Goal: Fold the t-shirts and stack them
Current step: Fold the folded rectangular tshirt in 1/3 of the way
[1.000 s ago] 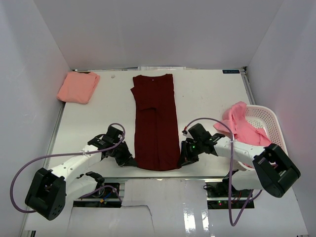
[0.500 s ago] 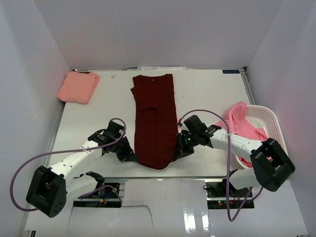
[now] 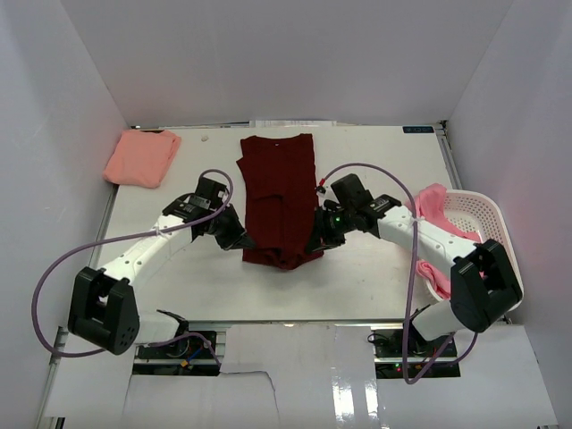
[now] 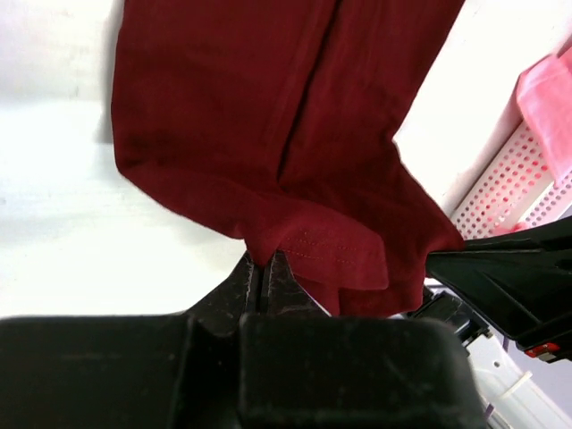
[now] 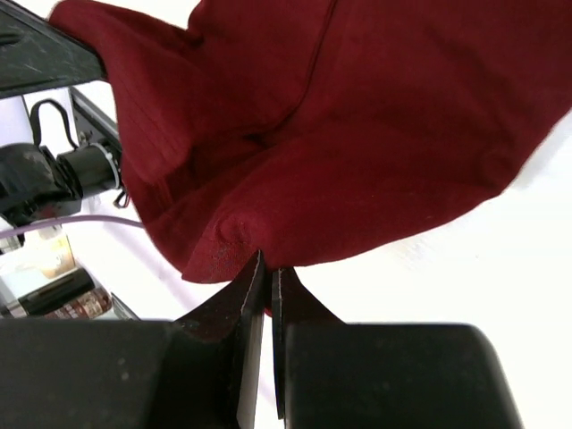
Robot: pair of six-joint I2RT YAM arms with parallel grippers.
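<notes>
A dark maroon t-shirt (image 3: 279,192) lies lengthwise in the middle of the table, folded into a long strip, collar at the far end. My left gripper (image 3: 242,242) is shut on its near left hem corner (image 4: 268,246). My right gripper (image 3: 315,243) is shut on its near right hem corner (image 5: 259,241). Both hold the hem lifted above the table, so the near part of the shirt hangs folded over. A folded salmon t-shirt (image 3: 142,157) lies at the far left. A bright pink t-shirt (image 3: 434,223) hangs out of the basket at the right.
A white mesh basket (image 3: 483,214) stands at the right edge of the table, also visible in the left wrist view (image 4: 509,179). White walls enclose the table on three sides. Purple cables loop from both arms.
Both grippers have lifted the maroon shirt's near hem off the table's front edge and carried it toward the far side. The shirt's near part now bunches and doubles over.
</notes>
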